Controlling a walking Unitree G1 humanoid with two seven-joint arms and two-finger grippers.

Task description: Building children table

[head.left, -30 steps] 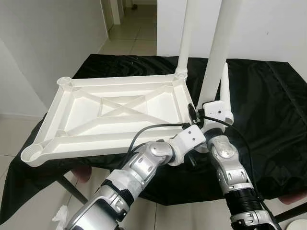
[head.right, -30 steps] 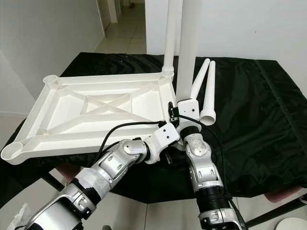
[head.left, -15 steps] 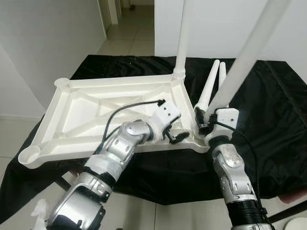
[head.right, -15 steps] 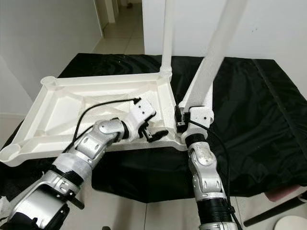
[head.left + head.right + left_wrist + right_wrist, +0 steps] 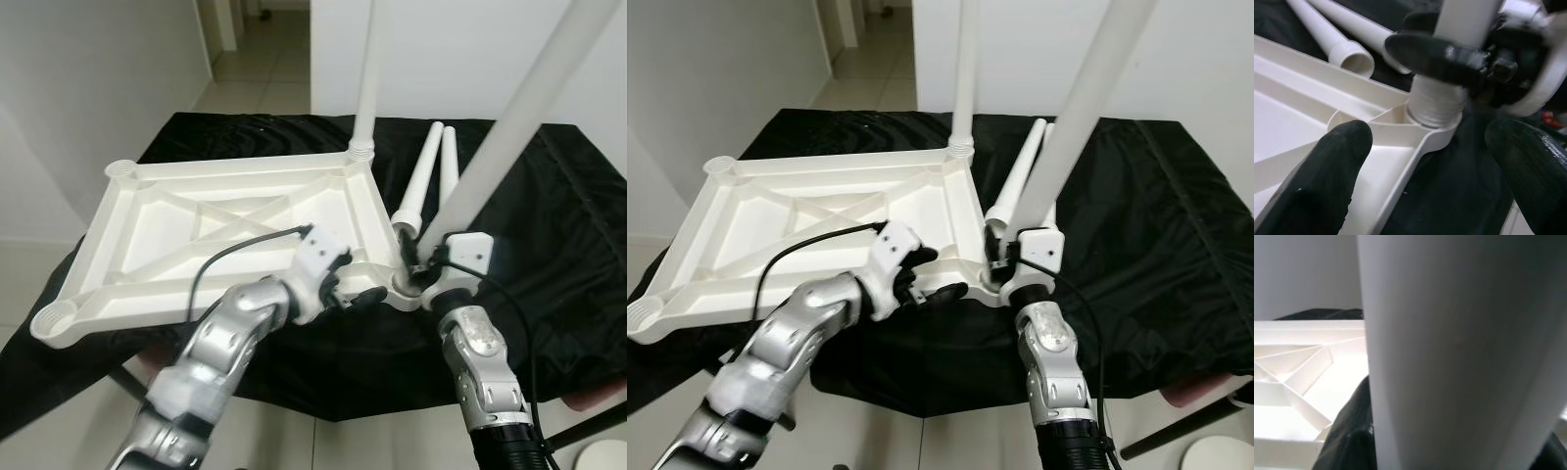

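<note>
Black cloth covers the surface (image 5: 549, 235); pale tile floor and a white wall lie beyond.

Nearest: the right hand (image 5: 423, 274) at the tabletop's near right corner, pinching the base of a long white plastic table leg (image 5: 509, 127). The leg's ribbed end sits in the corner socket (image 5: 1436, 105) but leans to the right rather than standing plumb.

Just left of it, the left hand (image 5: 348, 291) moves just above the near rim of the upturned white plastic ribbed tabletop (image 5: 167, 230), fingers (image 5: 1334, 171) spread and holding nothing, one over the tray, one off the edge.

Risks, as judged:
- Tilted leg could cross-seat or jam if pushed or turned at this angle.
- Leg's length gives leverage; a sideways load may tip or slide the tabletop on the slick cloth.
- Left hand braces nothing firmly, so the tabletop may skid.

Further back: two loose white tapered legs (image 5: 423, 181) lie side by side on the cloth, just right of the tabletop. At the far right corner, another white leg (image 5: 368, 78) stands upright in its socket.

Hard to make out:
- How deep the tilted leg is seated; the right hand's fingers hide the joint in the head views.
- Both standing legs are cut off at the top.
- Right wrist view gives little beyond blurred leg.
</note>
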